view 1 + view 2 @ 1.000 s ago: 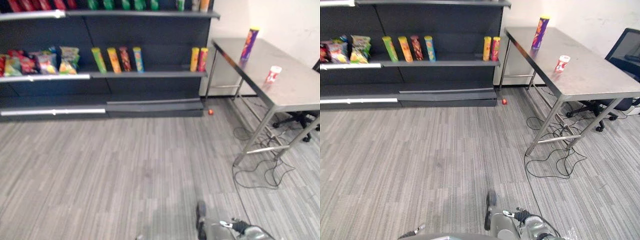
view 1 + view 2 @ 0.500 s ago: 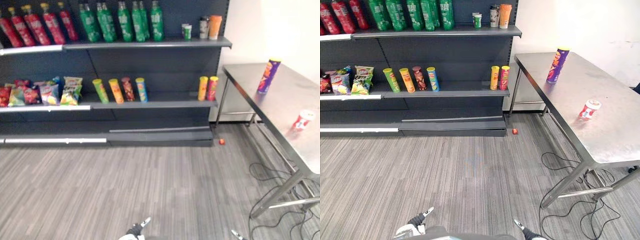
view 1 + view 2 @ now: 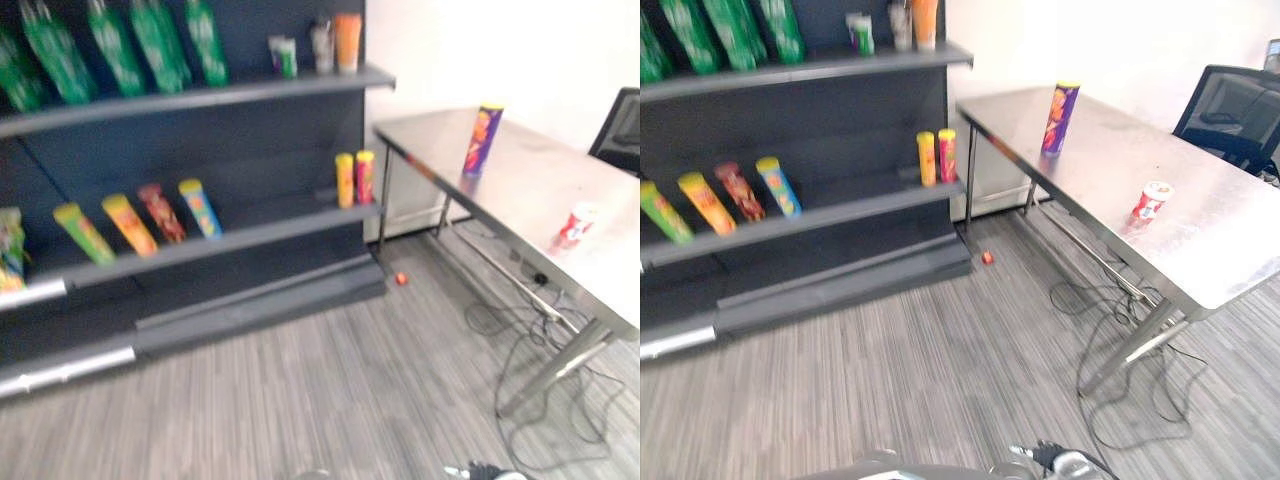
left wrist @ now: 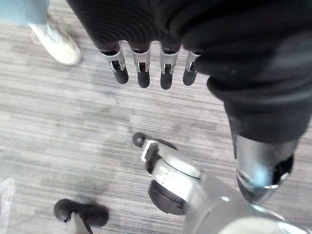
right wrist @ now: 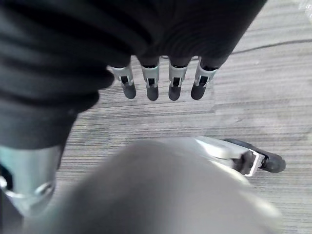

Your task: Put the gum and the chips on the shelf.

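Observation:
A purple chips tube [image 3: 1060,118] stands upright at the far end of the steel table [image 3: 1200,250]. A small red and white gum tub [image 3: 1150,203] sits nearer on the same table. The dark shelf [image 3: 820,215] stands to the left, with several chips tubes on its middle board. My left hand [image 4: 141,68] hangs over the carpet with its fingers straight and nothing in it. In the same way my right hand [image 5: 151,83] hangs open above the floor, holding nothing. Both hands are far from the table.
Green bottles [image 3: 735,30] and cups line the top board. A small red thing [image 3: 987,257] lies on the carpet by the shelf's foot. Cables [image 3: 1120,380] loop under the table, a black office chair [image 3: 1230,105] stands behind it. A person's pale shoe [image 4: 53,41] is near my left hand.
The camera has swung right and tilted, so the shelf sits further left and the table nearer the middle. The tube and the tub have kept their places on the table.

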